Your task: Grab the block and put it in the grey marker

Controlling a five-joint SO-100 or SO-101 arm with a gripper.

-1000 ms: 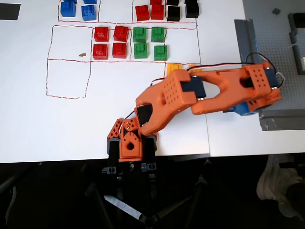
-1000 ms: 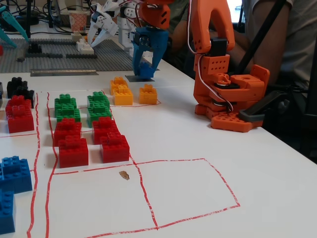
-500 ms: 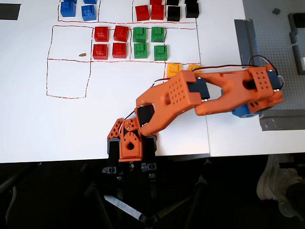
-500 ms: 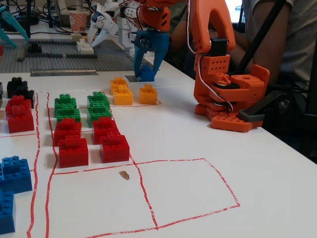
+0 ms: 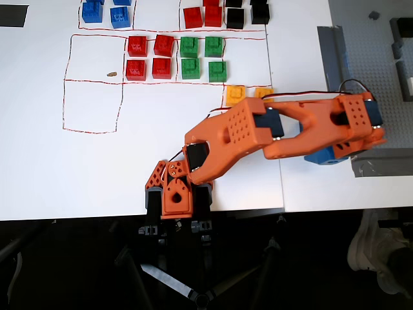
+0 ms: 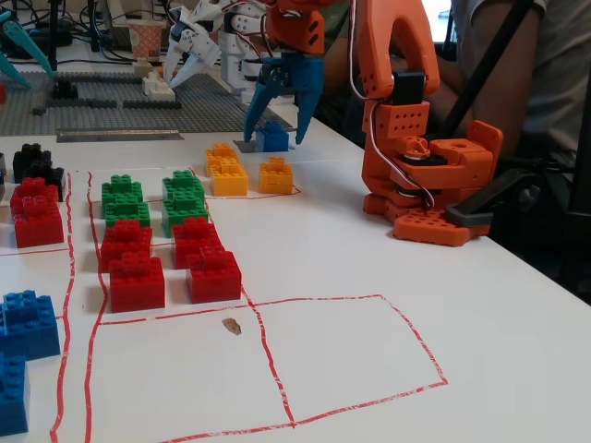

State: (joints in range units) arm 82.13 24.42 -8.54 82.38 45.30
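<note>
In the fixed view the blue block (image 6: 273,137) rests on the small grey marker (image 6: 244,146), just behind the yellow blocks (image 6: 229,171). My gripper (image 6: 274,135) hangs over it, open, its blue fingers (image 6: 258,101) spread on either side of the block without touching it. In the overhead view the orange arm (image 5: 245,132) reaches to the right. Only a blue patch of the gripper (image 5: 321,157) shows under the wrist there. That view hides the marker, and I cannot tell the block from the fingers.
Rows of green blocks (image 6: 152,198), red blocks (image 6: 171,258) and blue blocks (image 6: 23,328) fill red-lined squares. The arm's base (image 6: 425,185) stands on the right. Grey baseplates (image 6: 120,101) and a white robot (image 6: 203,41) lie behind. A grey tape strip (image 5: 377,165) lies at the left.
The gripper has opened and let go of the blue block, which now sits on the grey marker. The fingers have spread.
</note>
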